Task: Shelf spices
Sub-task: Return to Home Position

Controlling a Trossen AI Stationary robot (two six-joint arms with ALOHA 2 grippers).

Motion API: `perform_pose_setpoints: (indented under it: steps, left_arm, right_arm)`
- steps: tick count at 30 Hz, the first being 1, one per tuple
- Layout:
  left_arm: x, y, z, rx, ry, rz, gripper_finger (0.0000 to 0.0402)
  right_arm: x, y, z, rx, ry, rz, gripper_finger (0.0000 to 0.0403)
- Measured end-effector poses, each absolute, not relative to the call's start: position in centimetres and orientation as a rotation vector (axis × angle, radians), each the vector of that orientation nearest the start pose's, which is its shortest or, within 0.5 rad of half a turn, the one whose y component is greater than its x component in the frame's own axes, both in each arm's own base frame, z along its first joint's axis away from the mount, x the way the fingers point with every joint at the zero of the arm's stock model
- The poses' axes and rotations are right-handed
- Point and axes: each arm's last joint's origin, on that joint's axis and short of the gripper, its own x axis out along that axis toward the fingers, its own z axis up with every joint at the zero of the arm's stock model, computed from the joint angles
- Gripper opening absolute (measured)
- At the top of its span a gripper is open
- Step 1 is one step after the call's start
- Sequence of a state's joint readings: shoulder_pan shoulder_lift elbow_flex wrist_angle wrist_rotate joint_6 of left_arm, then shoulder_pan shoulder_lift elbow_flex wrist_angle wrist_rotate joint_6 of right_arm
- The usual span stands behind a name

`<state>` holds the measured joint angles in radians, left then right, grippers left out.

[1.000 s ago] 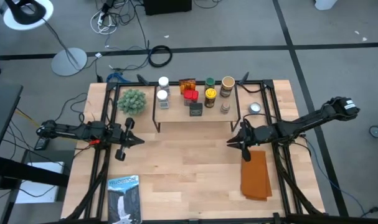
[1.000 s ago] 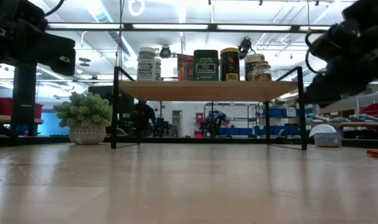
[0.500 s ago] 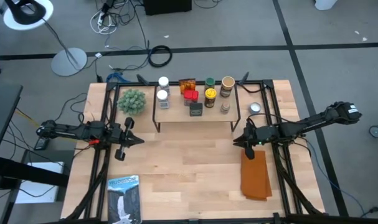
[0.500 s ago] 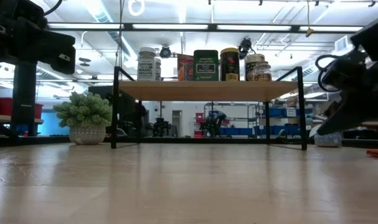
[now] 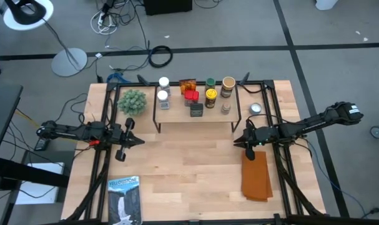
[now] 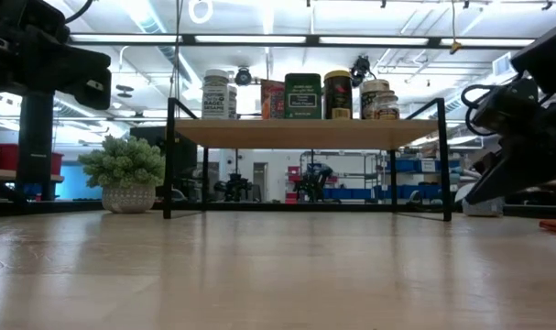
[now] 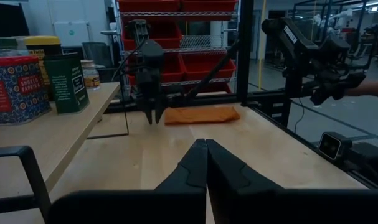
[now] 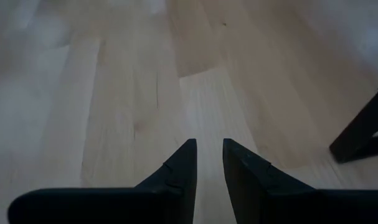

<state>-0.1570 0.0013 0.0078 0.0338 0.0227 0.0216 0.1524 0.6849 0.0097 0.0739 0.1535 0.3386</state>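
The spices stand on the top board of the shelf at the table's far side: white-lidded jars, a red box, a dark box, a yellow-lidded jar, a green-lidded jar and a tan-lidded jar. My left gripper is shut, level, near the shelf's left legs, and holds nothing. My right gripper slants down over bare table in front of the shelf's right legs. Its fingers stand slightly open with nothing between them.
A potted plant stands left of the shelf and a small round tin right of it. A folded orange-brown cloth lies just near-side of my right gripper. A blue-and-white package lies at the near left.
My right gripper has drawn back a little toward the table's right edge and sunk closer to the tabletop, tipping further down, then stopped. Its fingers hold nothing throughout.
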Motion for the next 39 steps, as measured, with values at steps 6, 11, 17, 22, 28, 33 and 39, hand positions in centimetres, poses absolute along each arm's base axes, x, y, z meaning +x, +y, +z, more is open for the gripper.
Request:
perform_pose_setpoints:
  steps: [6,11,17,22,28,33,39]
  left_arm:
    - [9.59,-1.58,16.93,0.019,-0.042,-0.179,0.0006]
    - [9.59,-1.58,16.93,0.019,-0.042,-0.179,0.0006]
    - [9.59,-1.58,16.93,0.019,-0.042,-0.179,0.0006]
    - [9.59,-1.58,16.94,0.019,-0.042,-0.179,0.0006]
    - [9.59,-1.58,16.94,0.019,-0.041,-0.179,0.0006]
    - [9.59,-1.58,16.94,0.019,-0.041,-0.179,0.0006]
    - [9.59,-1.58,16.94,0.019,-0.041,-0.179,0.0006]
  right_arm:
    - [12.39,1.45,11.1,0.24,0.57,-0.099,0.0078]
    - [12.41,1.46,11.14,0.24,0.566,-0.098,0.0078]
    - [12.41,1.46,11.14,0.241,0.565,-0.098,0.0078]
    - [12.41,1.46,11.14,0.24,0.565,-0.098,0.0078]
    - [12.41,1.46,11.13,0.24,0.565,-0.098,0.0078]
    - [12.41,1.46,11.13,0.24,0.565,-0.098,0.0078]
    - [12.41,1.46,11.13,0.24,0.565,-0.098,0.0078]
